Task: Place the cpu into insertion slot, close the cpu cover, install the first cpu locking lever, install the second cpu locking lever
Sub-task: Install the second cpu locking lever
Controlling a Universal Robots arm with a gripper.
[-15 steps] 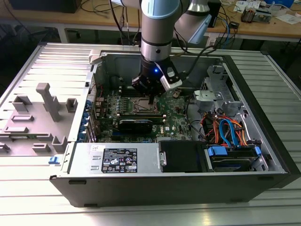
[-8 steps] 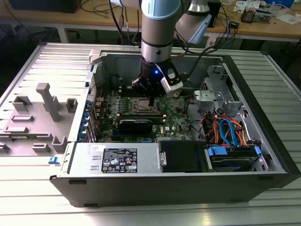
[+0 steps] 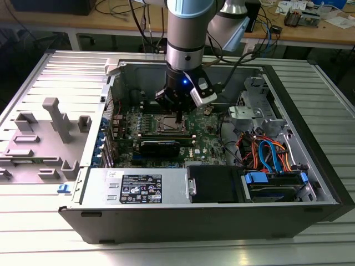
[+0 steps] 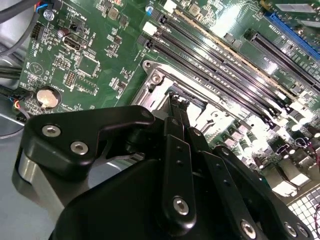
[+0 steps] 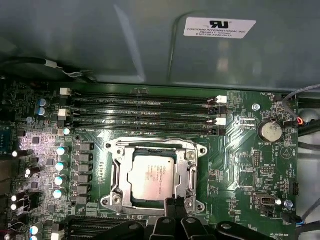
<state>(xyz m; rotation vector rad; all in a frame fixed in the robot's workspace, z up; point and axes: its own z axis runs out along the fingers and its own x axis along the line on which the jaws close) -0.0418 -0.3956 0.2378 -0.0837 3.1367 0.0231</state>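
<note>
Inside the open PC case [image 3: 310, 160] on the slatted bench, one arm is down over the motherboard [image 3: 205, 145], gripper [image 3: 178, 116] right at the socket edge. In the first wrist view the cpu [image 5: 152, 177] sits in the socket with its grey top showing through the window of the cpu cover [image 5: 186, 172], which lies flat over it; one cpu, one cover. Gripper [image 5: 176, 204] fingertips look pressed together, two slim black tips side by side, touching or just above the near rim of the cover frame; can't tell if they pinch anything. The second wrist view has the same fingers [image 4: 179, 122] narrowing to a point at the socket frame [image 4: 165, 82]. Can't make out either locking lever clearly, so no call on whether they're latched. Count around the socket in the first wrist view: four long memory slots [image 5: 142, 111] on one side, all without sticks, two with white end clips; one coin battery [image 5: 271, 131] toward the board edge; a column of four light-topped capacitors [image 5: 60, 171] just beside the socket. In the exterior view: one black expansion card [image 3: 160, 147] lying just past the socket toward the camera, one power supply [image 3: 141, 187] with a white label along the front wall, one bundle of orange and blue cables [image 3: 266, 152] at the exterior view's right, one grey fixture tray [image 3: 41, 138] on the bench to the exterior view's left.
</note>
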